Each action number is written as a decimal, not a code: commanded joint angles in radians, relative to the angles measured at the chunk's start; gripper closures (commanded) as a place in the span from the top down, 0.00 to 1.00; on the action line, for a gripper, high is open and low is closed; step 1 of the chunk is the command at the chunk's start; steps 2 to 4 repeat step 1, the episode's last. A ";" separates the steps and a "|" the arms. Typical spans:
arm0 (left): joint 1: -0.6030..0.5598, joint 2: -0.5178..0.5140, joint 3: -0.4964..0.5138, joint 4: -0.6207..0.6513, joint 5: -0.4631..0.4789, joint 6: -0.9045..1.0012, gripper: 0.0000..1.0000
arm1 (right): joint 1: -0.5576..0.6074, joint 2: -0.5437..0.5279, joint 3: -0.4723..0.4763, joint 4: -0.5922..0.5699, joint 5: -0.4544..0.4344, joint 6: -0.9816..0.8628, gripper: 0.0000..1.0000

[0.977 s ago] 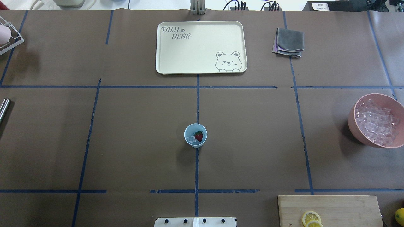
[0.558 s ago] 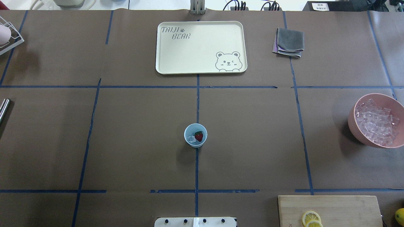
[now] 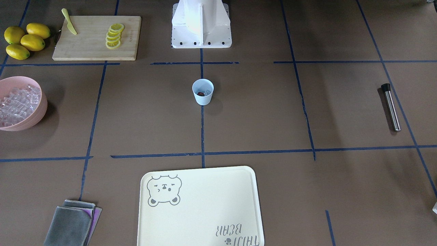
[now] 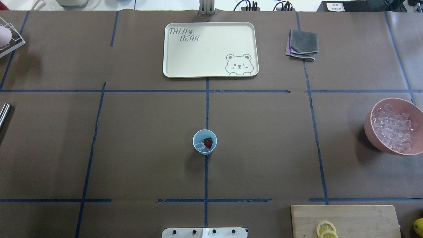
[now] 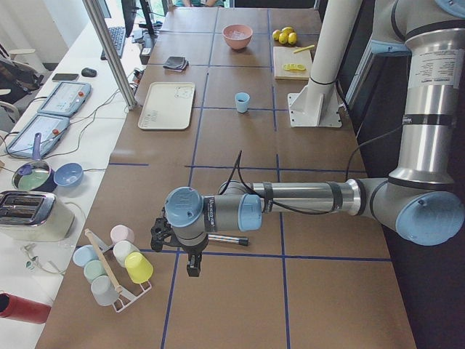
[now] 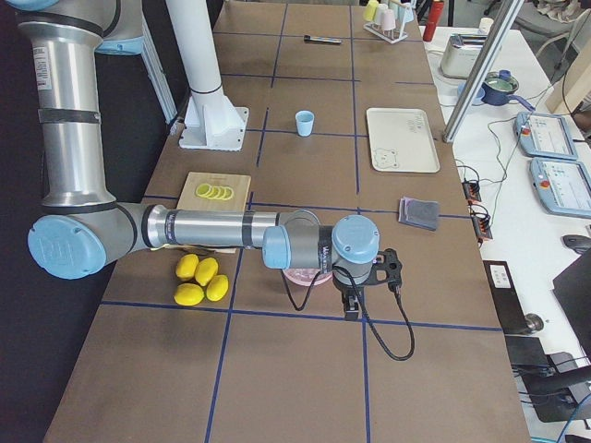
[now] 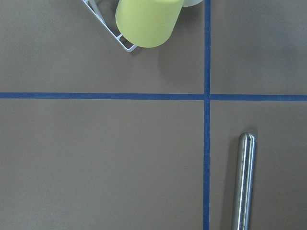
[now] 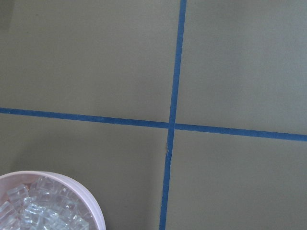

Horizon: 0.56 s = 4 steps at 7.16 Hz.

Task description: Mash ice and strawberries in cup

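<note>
The pale blue cup (image 4: 205, 151) stands upright near the table's middle, on a blue tape line, and shows again in the front view (image 3: 202, 97). Inside it lie one red strawberry (image 4: 208, 143) and a clear ice cube (image 4: 200, 145) beside it. Neither gripper is near the cup. My left gripper (image 5: 192, 269) hangs far out at the table's left end, above a steel muddler (image 7: 242, 182). My right gripper (image 6: 352, 311) hangs at the right end, beside the pink bowl. Only the side views show these grippers, so I cannot tell whether they are open or shut.
A pink bowl (image 4: 368, 129) full of ice cubes sits at the right edge. A cream bear tray (image 4: 205, 56) and a folded grey cloth (image 4: 302, 44) lie at the far side. A cutting board (image 3: 88, 44) holds lemon slices, with whole lemons (image 3: 24, 39) beside it. A cup rack (image 5: 116, 262) stands at the left end.
</note>
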 commanded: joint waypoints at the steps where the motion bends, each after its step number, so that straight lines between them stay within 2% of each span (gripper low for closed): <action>1: 0.000 0.000 0.003 0.000 0.000 0.000 1.00 | 0.000 0.005 0.000 0.000 -0.015 0.003 0.99; 4: 0.000 0.000 0.003 0.000 0.000 0.000 1.00 | 0.000 0.005 0.000 0.000 -0.015 0.003 0.99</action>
